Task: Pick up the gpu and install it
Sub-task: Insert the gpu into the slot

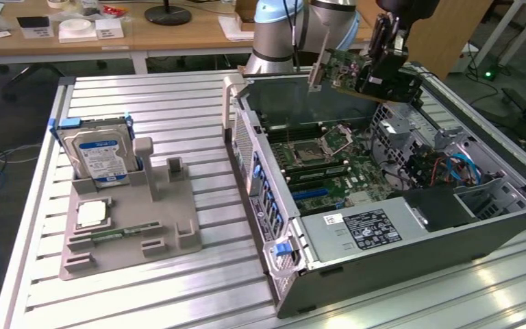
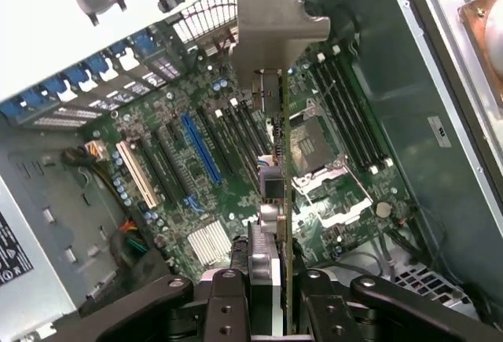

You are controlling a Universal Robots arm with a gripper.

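The gpu [image 1: 344, 67], a flat circuit card with a greenish face and a silver bracket at one end, hangs in the air above the far side of the open computer case [image 1: 286, 274]. My gripper [image 1: 383, 77] is shut on its end away from the bracket. In the wrist view the gpu [image 2: 284, 193] is seen edge-on between the dark fingers [image 2: 255, 267] of my gripper [image 2: 273, 279], its metal bracket [image 2: 271, 23] pointing toward the case's rear wall. Below it lies the motherboard [image 2: 236, 200] with a long blue slot [image 2: 200, 149] and several black slots beside it.
On the exterior view's left a grey holder [image 1: 167, 233] carries a silver hard drive [image 1: 101, 154], a processor chip [image 1: 92, 214] and a narrow memory stick [image 1: 126, 233]. Inside the case are a power supply [image 1: 368, 229], a drive cage [image 1: 492, 195] and blue cables [image 1: 455, 168].
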